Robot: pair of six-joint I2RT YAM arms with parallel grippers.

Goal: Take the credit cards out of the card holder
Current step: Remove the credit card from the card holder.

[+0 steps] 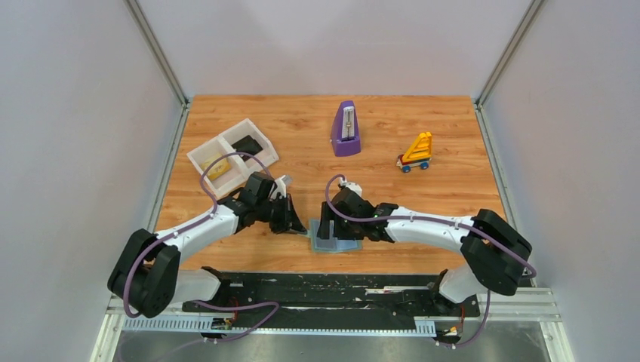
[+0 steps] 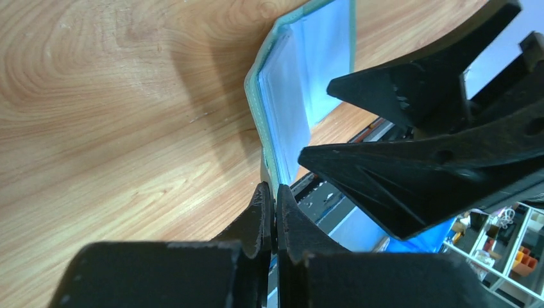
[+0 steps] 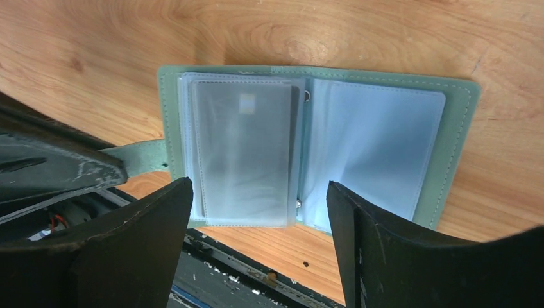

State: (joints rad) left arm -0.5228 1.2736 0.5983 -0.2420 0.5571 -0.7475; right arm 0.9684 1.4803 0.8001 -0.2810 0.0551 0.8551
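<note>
The white tray at the desk's far left holds a yellow card in one compartment and a dark card in the other. The holder lies open near the front edge, between the arms. The left pincer is pinched shut on its strap. The right pincer hangs over the holder, jaws wide apart. A purple metronome and a wheeled toy stand well behind.
</note>
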